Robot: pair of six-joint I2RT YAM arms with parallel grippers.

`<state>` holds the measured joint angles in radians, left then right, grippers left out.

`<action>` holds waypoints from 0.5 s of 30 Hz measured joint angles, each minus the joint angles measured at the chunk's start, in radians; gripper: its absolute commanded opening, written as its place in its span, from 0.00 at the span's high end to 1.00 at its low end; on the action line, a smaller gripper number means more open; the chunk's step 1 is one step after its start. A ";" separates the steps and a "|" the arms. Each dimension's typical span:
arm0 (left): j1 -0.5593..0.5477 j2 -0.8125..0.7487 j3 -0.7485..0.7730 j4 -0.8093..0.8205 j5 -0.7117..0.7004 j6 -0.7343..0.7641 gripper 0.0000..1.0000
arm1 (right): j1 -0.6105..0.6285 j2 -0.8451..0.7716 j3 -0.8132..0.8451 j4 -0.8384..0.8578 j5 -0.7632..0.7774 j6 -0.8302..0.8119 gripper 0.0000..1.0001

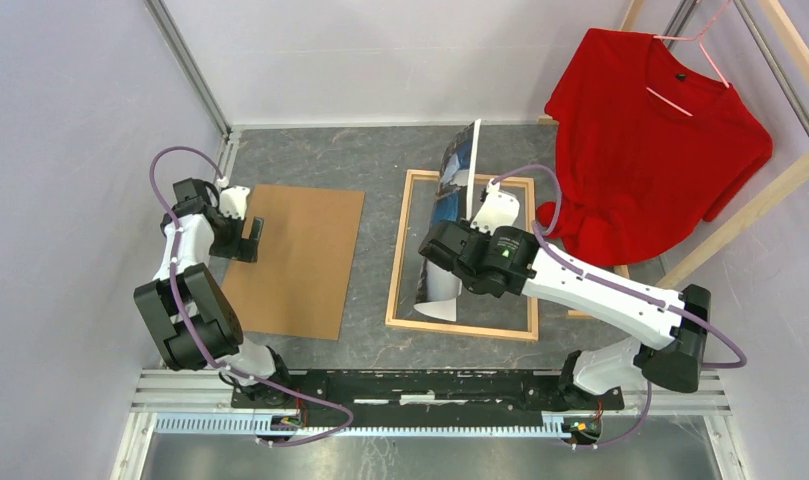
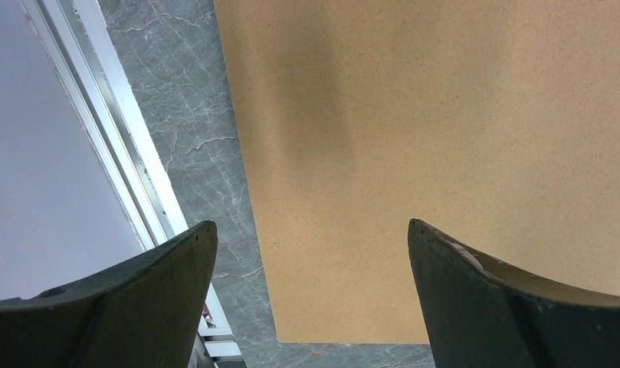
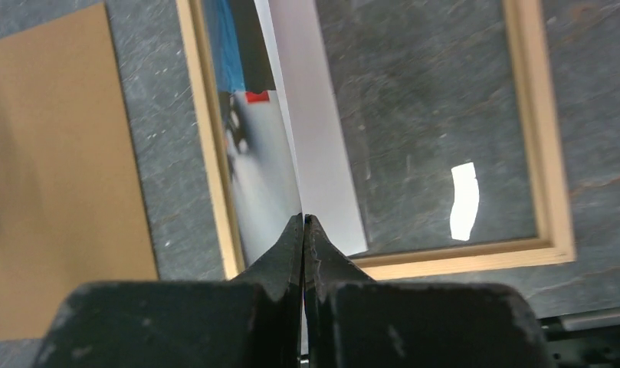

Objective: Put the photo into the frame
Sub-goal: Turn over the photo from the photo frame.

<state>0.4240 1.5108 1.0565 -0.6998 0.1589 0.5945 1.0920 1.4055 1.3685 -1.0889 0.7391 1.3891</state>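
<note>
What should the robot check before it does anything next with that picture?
1. Right jaws gripping the photo: ok, shut on its edge.
2. Photo lying flat: not ok, it stands on edge and curls.
3. Photo over the frame: ok, above its left half.
4. Photo's lower edge touching the frame: cannot tell.
5. Brown board out of the way: ok, flat beside the frame, apart from it.
6. Left jaws free: ok, open above the board's left edge, holding nothing.
</note>
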 measured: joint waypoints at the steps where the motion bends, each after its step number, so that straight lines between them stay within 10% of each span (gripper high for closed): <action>1: -0.002 -0.002 0.000 0.000 0.000 0.000 0.00 | 0.000 -0.008 0.005 -0.027 0.022 -0.004 1.00; 15: -0.006 -0.009 0.000 0.000 0.000 0.000 0.00 | -0.155 -0.047 0.388 -0.143 0.228 -0.568 1.00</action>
<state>0.4183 1.5021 1.0561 -0.7002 0.1589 0.5941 0.9367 1.3582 1.7569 -1.2320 0.9668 0.8211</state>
